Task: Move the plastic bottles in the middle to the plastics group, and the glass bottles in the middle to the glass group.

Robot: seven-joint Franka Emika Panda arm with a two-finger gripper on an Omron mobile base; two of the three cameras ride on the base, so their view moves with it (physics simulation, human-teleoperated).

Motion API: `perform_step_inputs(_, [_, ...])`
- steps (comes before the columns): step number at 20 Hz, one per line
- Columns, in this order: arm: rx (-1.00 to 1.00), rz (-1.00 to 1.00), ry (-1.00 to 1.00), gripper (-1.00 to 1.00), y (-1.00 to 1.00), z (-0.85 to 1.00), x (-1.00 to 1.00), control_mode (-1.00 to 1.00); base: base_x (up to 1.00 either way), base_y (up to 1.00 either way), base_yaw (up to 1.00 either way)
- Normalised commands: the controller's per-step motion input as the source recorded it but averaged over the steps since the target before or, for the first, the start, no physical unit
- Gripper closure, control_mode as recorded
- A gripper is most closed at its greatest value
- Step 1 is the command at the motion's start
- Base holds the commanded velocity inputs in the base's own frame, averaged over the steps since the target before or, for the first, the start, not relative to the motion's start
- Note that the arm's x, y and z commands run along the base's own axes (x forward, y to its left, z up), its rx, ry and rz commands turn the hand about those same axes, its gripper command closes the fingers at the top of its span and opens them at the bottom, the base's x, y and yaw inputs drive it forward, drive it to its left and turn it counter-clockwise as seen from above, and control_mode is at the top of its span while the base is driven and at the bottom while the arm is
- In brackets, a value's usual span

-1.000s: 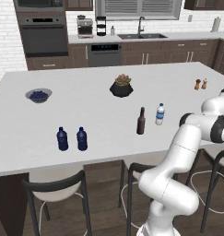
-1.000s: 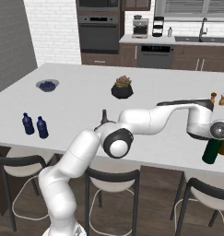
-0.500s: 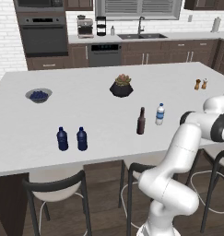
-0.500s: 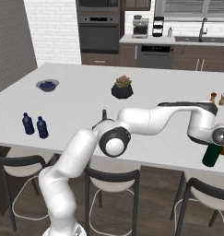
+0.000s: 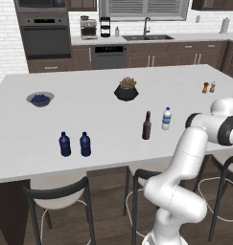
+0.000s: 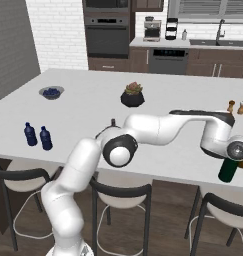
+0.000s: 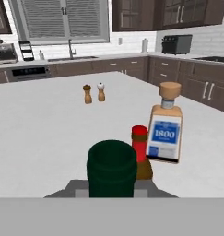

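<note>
While clamped, jaws grip green bottle (image 7: pixel 111 168) neck (upright).

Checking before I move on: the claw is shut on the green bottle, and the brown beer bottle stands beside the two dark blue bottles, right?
Not quite. The brown beer bottle stands beside the clear water bottle, apart from the two dark blue bottles, as the left base view shows. The claw is indeed shut on the green bottle.

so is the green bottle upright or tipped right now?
Upright. In the right base view the green bottle stands vertical at the counter's right end, in the shut claw; the hand view shows its mouth from above.
</note>
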Motion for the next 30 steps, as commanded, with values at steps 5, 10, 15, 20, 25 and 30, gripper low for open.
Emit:
perform_step_inputs(5, [0.00,0.00,-0.04,1.00,0.17,-0.12,0.00,-1.00,0.00,0.00,0.00])
perform_step_inputs(10, [0.00,0.00,-0.04,1.00,0.07,-0.04,0.00,-1.00,0.00,0.00,0.00])
perform_step_inputs(15, [0.00,0.00,0.00,1.00,0.00,0.00,0.00,-1.00,0.00,0.00,0.00])
perform_step_inputs(20, [0.00,0.00,0.00,-1.00,0.00,0.00,0.00,-1.00,0.00,0.00,0.00])
perform_step_inputs(25, [0.00,0.00,0.00,-1.00,0.00,0.00,0.00,-1.00,0.00,0.00,0.00])
perform_step_inputs(30, [0.00,0.00,0.00,-1.00,0.00,0.00,0.00,-1.00,0.00,0.00,0.00])
